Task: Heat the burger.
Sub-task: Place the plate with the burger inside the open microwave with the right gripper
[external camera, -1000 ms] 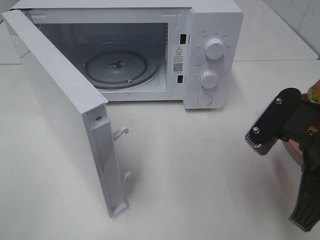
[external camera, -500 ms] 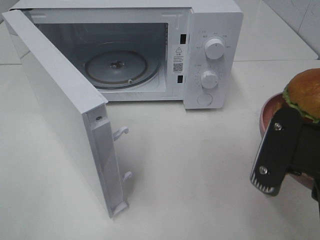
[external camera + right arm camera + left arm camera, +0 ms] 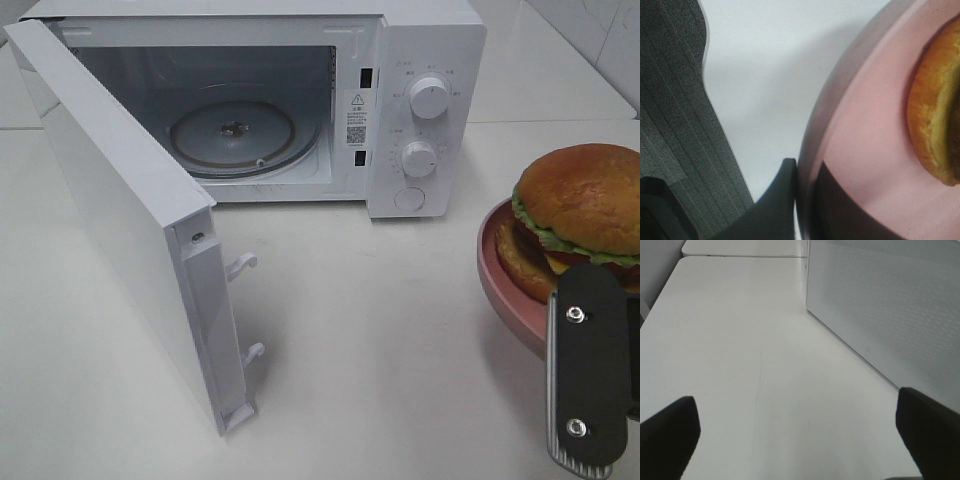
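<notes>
Burger stands bun-up on the plate right claw pinches; left claw gapes.

A kitchen-like setting staged on a plain white table: a white microwave stands with its door swung open, showing a glass turntable inside and two round dials on its front panel. A burger on a pink plate is in view to its right, and pale wall tiles show at the far right corner.
</notes>
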